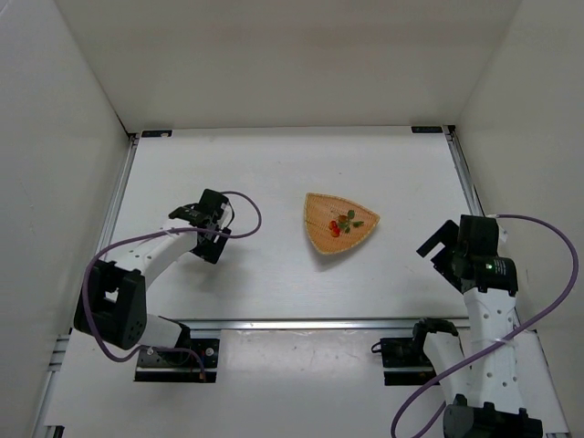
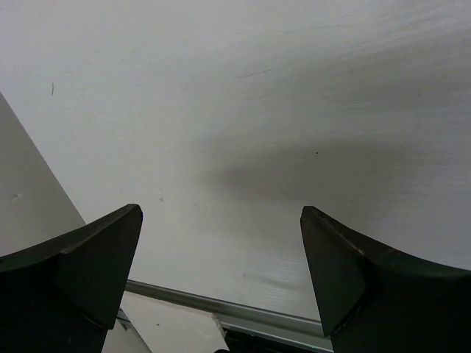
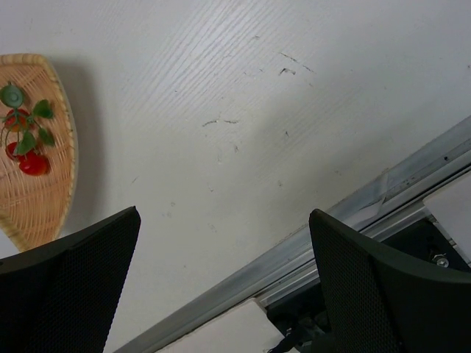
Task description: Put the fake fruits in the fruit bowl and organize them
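A: Where's the berry sprig point(image 1: 343, 222)?
B: Lying inside the wicker basket point(image 1: 319, 241), mid-surface point(image 1: 265, 164). Red berries and green leaves sit toward its right half.
A: State of right pincer point(image 3: 224, 220)?
B: Spread wide, nothing between the fingers. It's near the surface's right edge, apart from the basket.
A: And left pincer point(image 2: 221, 220)?
B: Spread too, empty, over bare surface well left of the basket.

Berry sprig point(image 1: 343, 223) in basket point(image 1: 319, 239), mid-table point(image 1: 265, 164), between left gripper point(image 1: 194, 214) and right gripper point(image 1: 436, 241).
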You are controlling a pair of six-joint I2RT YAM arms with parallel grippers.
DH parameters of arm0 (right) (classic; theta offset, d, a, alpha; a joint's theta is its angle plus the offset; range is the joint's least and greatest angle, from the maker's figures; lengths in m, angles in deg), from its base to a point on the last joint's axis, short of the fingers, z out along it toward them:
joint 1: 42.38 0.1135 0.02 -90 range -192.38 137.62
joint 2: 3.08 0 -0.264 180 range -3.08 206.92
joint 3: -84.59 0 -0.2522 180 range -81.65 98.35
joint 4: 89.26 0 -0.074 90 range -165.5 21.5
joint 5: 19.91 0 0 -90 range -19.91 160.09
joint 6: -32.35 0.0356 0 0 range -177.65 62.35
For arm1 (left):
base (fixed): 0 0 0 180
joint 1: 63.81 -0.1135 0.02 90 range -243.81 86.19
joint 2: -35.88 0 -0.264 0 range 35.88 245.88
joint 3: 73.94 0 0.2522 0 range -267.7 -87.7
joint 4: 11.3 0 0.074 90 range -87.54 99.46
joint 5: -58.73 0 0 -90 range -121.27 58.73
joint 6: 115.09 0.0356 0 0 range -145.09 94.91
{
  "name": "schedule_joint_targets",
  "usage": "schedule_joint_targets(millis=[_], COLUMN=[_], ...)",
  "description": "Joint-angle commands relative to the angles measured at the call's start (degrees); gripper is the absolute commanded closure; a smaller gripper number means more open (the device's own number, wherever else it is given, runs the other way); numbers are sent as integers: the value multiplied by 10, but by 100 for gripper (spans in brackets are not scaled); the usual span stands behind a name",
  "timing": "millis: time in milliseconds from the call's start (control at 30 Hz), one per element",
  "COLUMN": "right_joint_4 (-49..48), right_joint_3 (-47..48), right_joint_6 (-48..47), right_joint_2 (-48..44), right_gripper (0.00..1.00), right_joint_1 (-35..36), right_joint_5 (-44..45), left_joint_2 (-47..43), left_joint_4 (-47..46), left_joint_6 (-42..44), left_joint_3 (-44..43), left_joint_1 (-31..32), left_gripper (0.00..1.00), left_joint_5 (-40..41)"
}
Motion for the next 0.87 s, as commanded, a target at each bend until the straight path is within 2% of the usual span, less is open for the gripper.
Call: schedule_joint_targets(millis=[0, 833], right_joint_4=[3, -2], right_joint_3=[-12, -4], right_joint_6=[-14, -19], right_joint_2=[-11, -30], right_gripper=[0, 0], right_joint_1=[-2, -2], right_joint_5=[-16, -36], left_joint_2=[-22, -33], left_joint_4=[-12, -12], left_joint_6=[-18, -24], left_joint_3=[-17, -11], left_joint_1=[-14, -26], left_gripper=[0, 0], left_joint_5=[7, -5])
